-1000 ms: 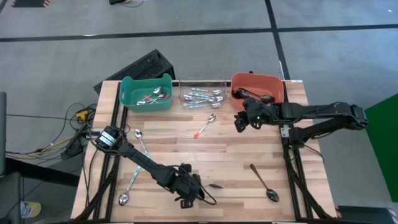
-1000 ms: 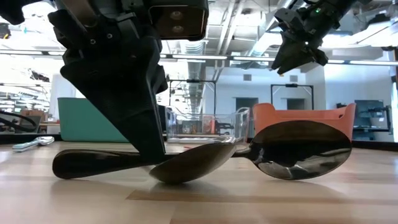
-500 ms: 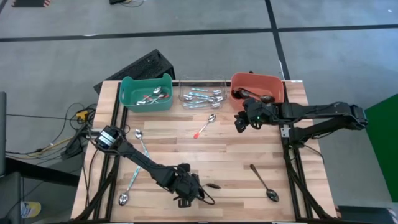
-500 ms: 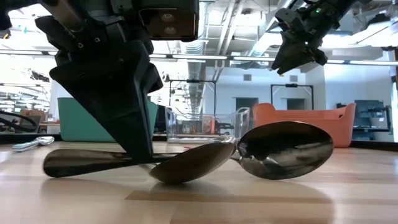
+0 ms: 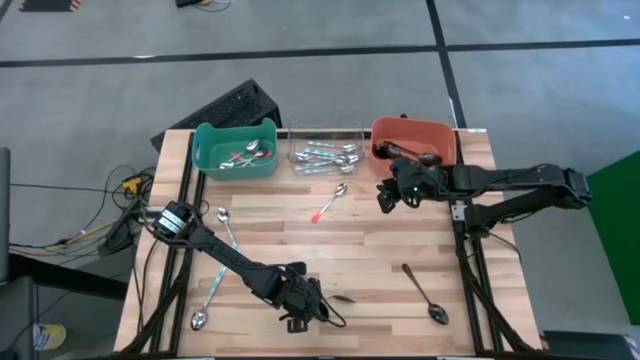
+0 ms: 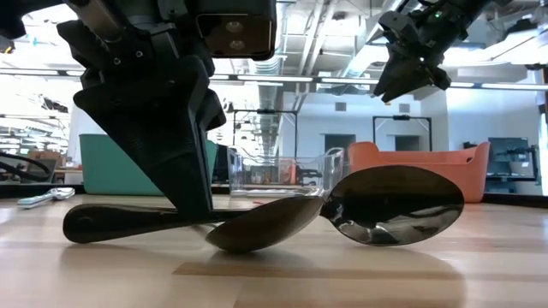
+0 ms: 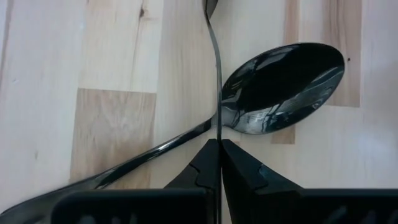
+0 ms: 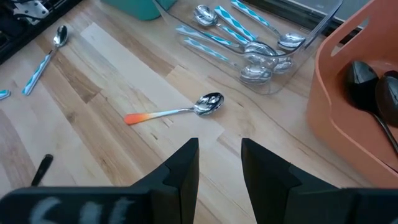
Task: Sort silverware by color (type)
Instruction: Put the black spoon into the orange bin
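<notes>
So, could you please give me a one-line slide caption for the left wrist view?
Left gripper, fingers shut on the thin handle of a dark spoon lying on the wooden table.

Glossy dark metal spoon (image 7: 283, 84) lies on the smooth pale wooden table (image 7: 118, 68) beside matt black jaws.
</notes>
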Available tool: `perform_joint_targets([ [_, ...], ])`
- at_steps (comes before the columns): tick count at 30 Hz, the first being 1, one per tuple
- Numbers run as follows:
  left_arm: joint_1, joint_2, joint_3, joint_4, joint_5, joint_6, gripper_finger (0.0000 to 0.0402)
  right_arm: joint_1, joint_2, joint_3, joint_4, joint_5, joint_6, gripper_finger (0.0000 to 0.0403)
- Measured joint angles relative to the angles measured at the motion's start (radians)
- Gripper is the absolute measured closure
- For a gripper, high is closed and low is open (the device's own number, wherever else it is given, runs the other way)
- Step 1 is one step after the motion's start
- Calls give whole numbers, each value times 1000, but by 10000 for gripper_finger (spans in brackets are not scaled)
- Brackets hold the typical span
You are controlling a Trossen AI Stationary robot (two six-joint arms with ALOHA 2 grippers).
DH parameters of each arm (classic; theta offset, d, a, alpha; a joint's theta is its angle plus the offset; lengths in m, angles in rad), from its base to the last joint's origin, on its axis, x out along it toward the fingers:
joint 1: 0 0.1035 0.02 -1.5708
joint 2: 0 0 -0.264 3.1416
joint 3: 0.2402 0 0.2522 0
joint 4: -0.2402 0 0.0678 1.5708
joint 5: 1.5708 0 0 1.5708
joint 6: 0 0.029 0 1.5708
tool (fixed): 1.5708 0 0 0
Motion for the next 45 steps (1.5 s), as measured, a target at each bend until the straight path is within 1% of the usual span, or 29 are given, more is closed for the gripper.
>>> perform_joint_targets([
  [3, 1, 0, 0, 0, 16, 0, 401, 0, 0, 0, 0, 0, 0, 262],
  [7, 3, 0, -11, 7, 10, -6, 401, 0, 0, 0, -1, -1, 0, 262],
  [10, 10, -1, -22, 13, 37, -10, 401, 0, 0, 0, 0, -1, 0, 262],
  [15, 23, 0, -36, 20, 48, -45, 399, 0, 0, 0, -1, -1, 0, 262],
  [18, 36, 2, -37, 23, 70, -48, 387, 0, 0, 0, -1, -2, 0, 262],
  [24, 42, 4, -39, 22, 74, -35, 352, 0, 0, 0, 0, -2, 0, 262],
  [27, 43, 5, -39, 22, 75, -30, 346, 0, 0, 0, -1, -2, 0, 262],
  [32, 46, 5, -39, 22, 94, -25, 353, 0, 0, 0, 0, -2, 0, 262],
  [38, 48, 43, -35, 24, 131, -34, 393, 0, 0, 0, -1, -2, 0, 262],
  [45, 48, 60, -32, 28, 146, -67, 399, 2, 0, 1, -20, -2, 0, 262],
])
